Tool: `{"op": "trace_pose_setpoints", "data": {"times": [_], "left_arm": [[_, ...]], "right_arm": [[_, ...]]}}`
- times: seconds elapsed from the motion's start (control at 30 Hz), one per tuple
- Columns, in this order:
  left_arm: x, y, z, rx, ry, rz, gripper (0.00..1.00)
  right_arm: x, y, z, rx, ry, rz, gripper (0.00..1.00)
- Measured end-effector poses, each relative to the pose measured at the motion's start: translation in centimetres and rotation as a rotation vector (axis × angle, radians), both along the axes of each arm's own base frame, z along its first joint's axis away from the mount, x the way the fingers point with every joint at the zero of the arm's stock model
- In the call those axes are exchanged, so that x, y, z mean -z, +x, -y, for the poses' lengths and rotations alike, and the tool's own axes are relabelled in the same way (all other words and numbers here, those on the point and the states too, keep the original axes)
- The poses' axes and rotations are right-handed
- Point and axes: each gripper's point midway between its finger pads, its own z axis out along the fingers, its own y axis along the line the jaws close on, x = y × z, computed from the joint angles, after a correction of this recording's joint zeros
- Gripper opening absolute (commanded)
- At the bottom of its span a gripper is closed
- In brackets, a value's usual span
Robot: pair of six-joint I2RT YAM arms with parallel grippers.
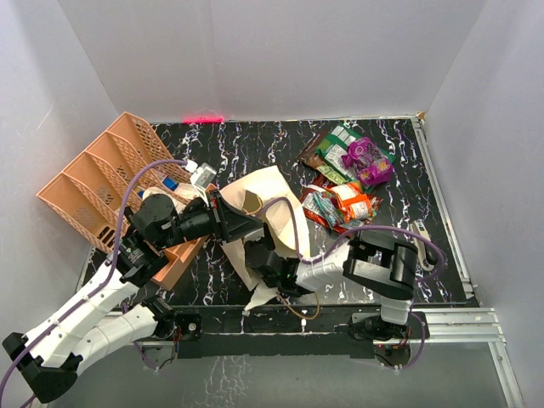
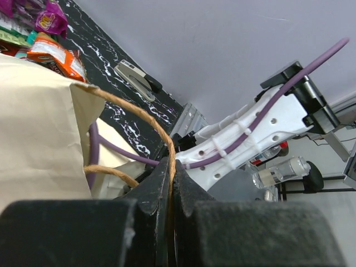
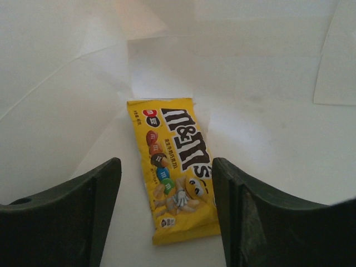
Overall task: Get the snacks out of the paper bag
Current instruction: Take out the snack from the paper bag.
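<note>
Yellow M&M's packet (image 3: pixel 177 161) lies flat on the pale paper inside the cream paper bag (image 1: pixel 270 189), between the wide-open fingers of the right gripper (image 3: pixel 167 169), which has hold of nothing. Left gripper (image 2: pixel 171 178) is clamped tight on a tan loop handle (image 2: pixel 143 115) of the bag. Other snack packets (image 1: pixel 348 174) sit piled on the black marbled table (image 1: pixel 255 140), right of the bag

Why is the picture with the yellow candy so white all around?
Right wrist view: the camera looks inside the pale bag, whose paper fills the frame and looks washed out, while the candy is sharp and the right pincer looks dark. Left wrist view: the left pincer, shut on the handle, is dark and soft, close to the lens.
</note>
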Motion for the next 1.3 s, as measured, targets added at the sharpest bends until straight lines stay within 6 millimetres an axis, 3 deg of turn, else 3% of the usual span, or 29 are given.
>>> {"op": "trace_pose_setpoints", "data": {"times": [0.27, 0.33, 0.43, 0.6, 0.7, 1.3], "left_arm": [[-0.7, -0.7, -0.3, 0.015, -0.019, 0.013, 0.0], [-0.8, -0.7, -0.4, 0.014, -0.021, 0.015, 0.0], [-0.7, -0.7, -0.4, 0.011, -0.018, 0.014, 0.0], [-0.1, -0.4, -0.6, -0.009, 0.002, 0.003, 0.0], [0.3, -0.1, -0.7, -0.032, 0.018, -0.004, 0.0], [1.8, 2.0, -2.7, -0.208, 0.094, -0.047, 0.0]], "right_arm": [[2.0, 0.6, 0.0, 0.007, -0.042, -0.007, 0.72], [2.1, 0.6, 0.0, 0.008, -0.043, -0.009, 0.62], [2.4, 0.5, 0.2, 0.006, -0.06, -0.016, 0.32], [2.6, 0.0, 0.7, -0.013, -0.08, -0.032, 0.14], [1.8, -0.6, 1.4, -0.032, -0.077, -0.04, 0.08], [-7.6, -5.4, 5.5, -0.233, 0.03, -0.046, 0.07]]}}
